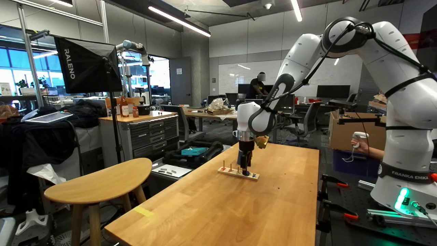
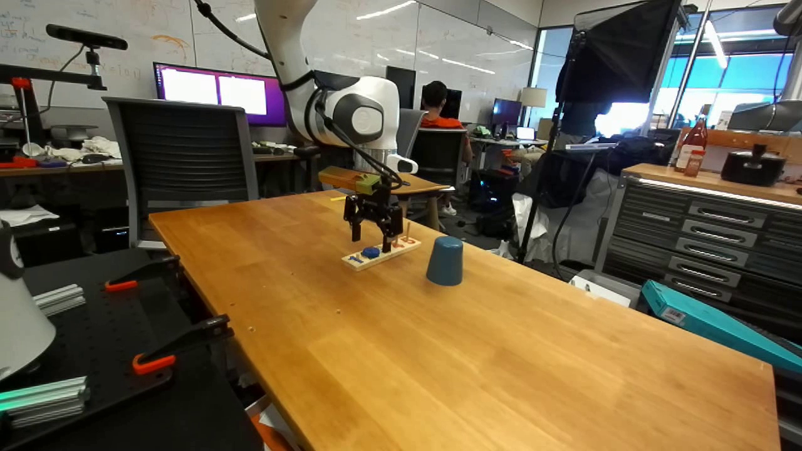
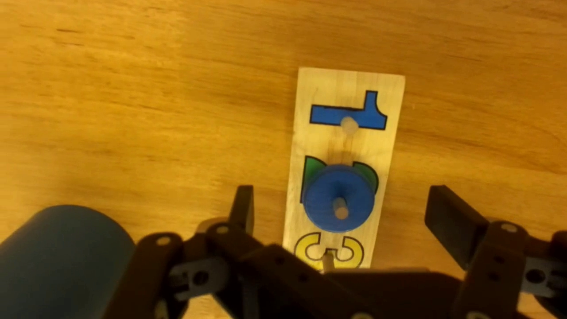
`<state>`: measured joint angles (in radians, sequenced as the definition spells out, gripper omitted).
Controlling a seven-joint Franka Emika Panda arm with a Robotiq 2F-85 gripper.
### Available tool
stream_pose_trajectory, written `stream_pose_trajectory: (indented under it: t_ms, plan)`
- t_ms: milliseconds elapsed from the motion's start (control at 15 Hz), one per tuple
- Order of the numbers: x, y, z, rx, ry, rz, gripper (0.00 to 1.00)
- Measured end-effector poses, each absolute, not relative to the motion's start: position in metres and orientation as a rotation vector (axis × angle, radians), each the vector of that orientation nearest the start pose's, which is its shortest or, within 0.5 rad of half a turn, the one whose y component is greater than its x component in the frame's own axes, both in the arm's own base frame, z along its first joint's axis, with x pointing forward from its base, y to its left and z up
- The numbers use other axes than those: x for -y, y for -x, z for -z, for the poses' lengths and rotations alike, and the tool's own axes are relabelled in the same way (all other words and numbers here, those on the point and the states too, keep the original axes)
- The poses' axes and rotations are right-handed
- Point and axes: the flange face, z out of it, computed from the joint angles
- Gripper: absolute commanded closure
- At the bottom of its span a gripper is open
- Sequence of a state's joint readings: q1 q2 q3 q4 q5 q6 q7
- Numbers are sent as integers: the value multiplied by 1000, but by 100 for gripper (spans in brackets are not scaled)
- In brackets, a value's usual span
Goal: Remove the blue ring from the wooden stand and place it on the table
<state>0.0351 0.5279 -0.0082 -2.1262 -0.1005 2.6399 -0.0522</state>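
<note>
The blue ring (image 3: 322, 201) sits around the peg over the green 2 on the wooden stand (image 3: 321, 84), also seen in an exterior view (image 2: 371, 252). The stand is a flat light-wood strip with several pegs and painted numbers. It lies on the light-wood table (image 2: 501, 338), and also shows in an exterior view (image 1: 229, 173). My gripper (image 3: 343, 212) is open, pointing down over the stand, one finger to each side of the ring and apart from it. In an exterior view my gripper (image 1: 245, 168) hides part of the stand.
A blue-grey cup (image 2: 446, 262) stands upside down close beside the stand, at lower left in the wrist view (image 3: 62, 261). Clamps (image 1: 338, 181) grip the table edge by the robot base. A smaller rounded table (image 1: 102, 181) stands beside the long one.
</note>
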Motion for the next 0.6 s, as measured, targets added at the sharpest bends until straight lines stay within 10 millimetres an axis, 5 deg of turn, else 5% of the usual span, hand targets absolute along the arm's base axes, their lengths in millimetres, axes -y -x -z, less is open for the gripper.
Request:
stream_pose_trajectory:
  t_ms: [467,600]
  plan:
    - [-13,-571,-146,261,3187,-42,80]
    - [-12,-574,-149,260,3188,-29,81]
